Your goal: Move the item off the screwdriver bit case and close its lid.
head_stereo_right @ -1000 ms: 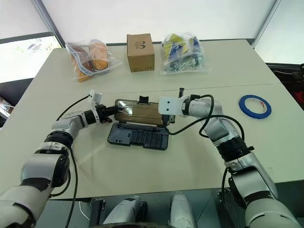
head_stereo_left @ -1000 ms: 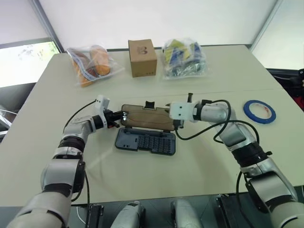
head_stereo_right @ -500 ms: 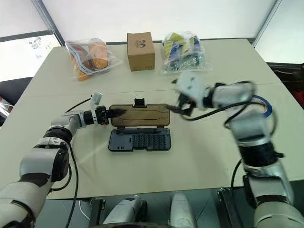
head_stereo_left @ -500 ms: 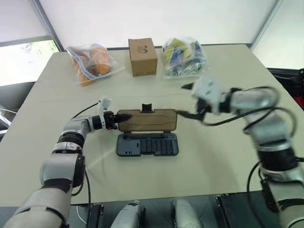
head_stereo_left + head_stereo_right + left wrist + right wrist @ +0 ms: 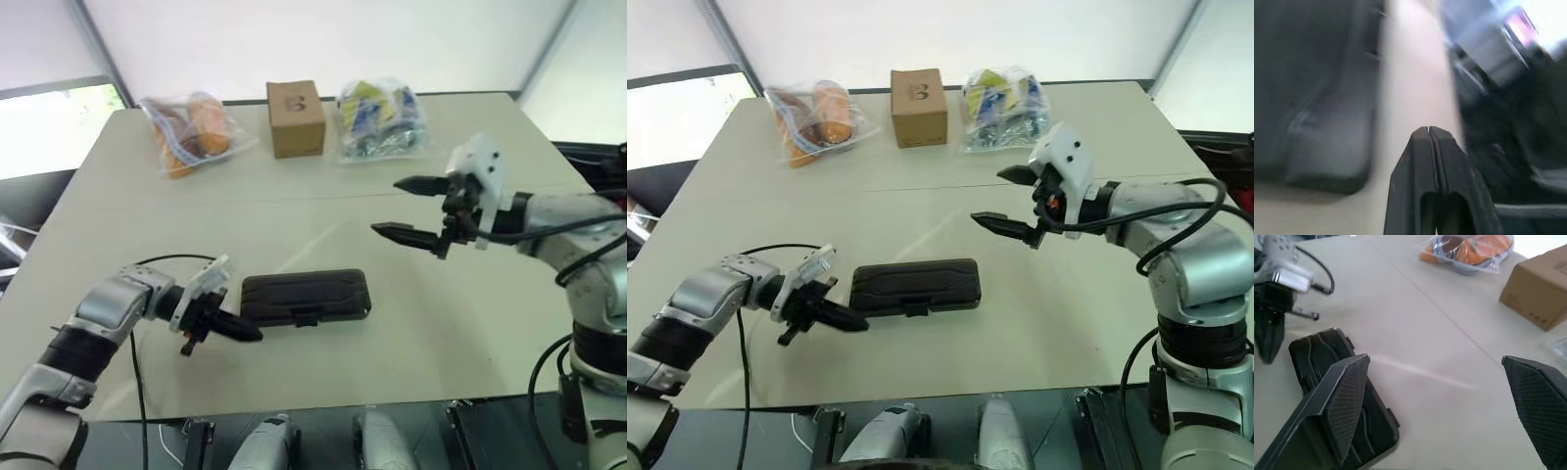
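The screwdriver bit case (image 5: 305, 296) lies folded shut on the bench (image 5: 323, 211) — whether it latched I can't tell — and the left gripper (image 5: 242, 334), jaws closed beside its end, could nudge it askew, while the right gripper (image 5: 407, 208) hangs above it, jaws wide, empty.

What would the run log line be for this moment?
case: lid closed, flat on table | left gripper: shut, beside case | right gripper: open, above table, holding nothing

Dark grey case (image 5: 305, 296), brown box (image 5: 296, 118), seemingly beige table (image 5: 323, 196).
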Robot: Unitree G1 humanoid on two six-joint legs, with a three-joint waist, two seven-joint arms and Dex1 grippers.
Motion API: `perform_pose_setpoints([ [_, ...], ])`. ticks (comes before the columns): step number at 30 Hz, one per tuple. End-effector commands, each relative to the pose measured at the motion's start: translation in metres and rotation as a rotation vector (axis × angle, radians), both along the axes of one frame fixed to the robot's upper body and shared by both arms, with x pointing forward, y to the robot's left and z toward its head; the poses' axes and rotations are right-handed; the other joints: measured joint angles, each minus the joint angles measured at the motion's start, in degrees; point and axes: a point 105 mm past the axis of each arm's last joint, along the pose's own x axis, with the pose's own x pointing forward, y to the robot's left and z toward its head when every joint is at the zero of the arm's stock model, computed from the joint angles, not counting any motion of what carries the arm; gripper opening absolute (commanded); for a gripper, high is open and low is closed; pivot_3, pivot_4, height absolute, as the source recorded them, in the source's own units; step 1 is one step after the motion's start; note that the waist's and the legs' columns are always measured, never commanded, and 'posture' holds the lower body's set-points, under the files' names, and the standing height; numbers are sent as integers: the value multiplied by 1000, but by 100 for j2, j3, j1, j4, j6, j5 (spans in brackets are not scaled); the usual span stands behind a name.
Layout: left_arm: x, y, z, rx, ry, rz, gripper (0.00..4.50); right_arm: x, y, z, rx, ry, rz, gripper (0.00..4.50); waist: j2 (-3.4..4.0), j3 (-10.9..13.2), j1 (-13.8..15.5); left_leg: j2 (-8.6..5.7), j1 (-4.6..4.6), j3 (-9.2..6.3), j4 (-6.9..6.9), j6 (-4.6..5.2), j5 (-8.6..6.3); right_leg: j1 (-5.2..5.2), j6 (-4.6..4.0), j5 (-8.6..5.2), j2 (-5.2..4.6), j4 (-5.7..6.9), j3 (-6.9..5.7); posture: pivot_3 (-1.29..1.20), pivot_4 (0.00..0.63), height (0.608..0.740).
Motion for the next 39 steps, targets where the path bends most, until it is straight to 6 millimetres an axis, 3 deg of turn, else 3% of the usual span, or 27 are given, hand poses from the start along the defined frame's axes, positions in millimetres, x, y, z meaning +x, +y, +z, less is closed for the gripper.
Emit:
perform_pose_setpoints([
  [1,40,17,87,-251,-170,196,0,-13,22,-18,-61,-6,72,4460,-27,7,-3,1,-24,-5,15,-5,3,-9,1,0,1,-1,-1,0,150,740],
  [3,39,13,100,-309,-168,185,0,-17,39,-36,-54,28,88,4460,-21,2,-66,-9,-22,7,16,0,0,-16,2,1,-17,9,4,0,150,740],
  [6,52,0,89,-266,-199,242,0,-19,60,-59,-66,36,84,4460,-15,-2,-178,-16,20,20,-2,19,-12,2,2,1,-29,22,8,0,150,740],
  [7,59,-5,75,-193,-224,258,0,-18,65,-63,-58,24,70,4460,-16,-1,-185,-17,23,19,-1,22,-13,4,2,1,-29,27,7,0,150,740],
  [11,71,-18,13,151,-304,186,0,-27,83,-68,-43,-9,89,2683,-20,1,-178,-16,16,24,2,22,-13,0,2,1,-26,24,5,0,150,740],
  [16,80,-37,-6,206,-285,115,0,-50,92,-77,-102,-27,169,55,-24,3,-129,-20,12,21,6,22,-13,-1,2,1,-18,22,-2,0,150,740],
  [21,85,-55,-14,285,-328,60,0,-75,99,-91,-89,60,191,55,-30,1,-150,-22,8,20,8,22,-14,0,2,1,-25,18,0,0,150,740],
  [25,81,-66,-19,314,-343,-8,0,-79,103,-99,-89,83,161,55,-31,1,-163,-21,8,21,7,22,-14,0,2,1,-25,20,2,0,150,740],
  [29,71,-74,-21,304,-336,-110,0,-70,98,-109,-152,55,104,55,-31,1,-167,-19,8,21,7,22,-14,-4,2,1,-23,26,2,0,150,740],
  [39,49,-75,-54,368,-300,-265,0,-43,88,-124,-266,-40,30,55,-40,-5,-154,-22,15,21,9,23,-14,3,2,1,-19,27,0,0,150,740],
])
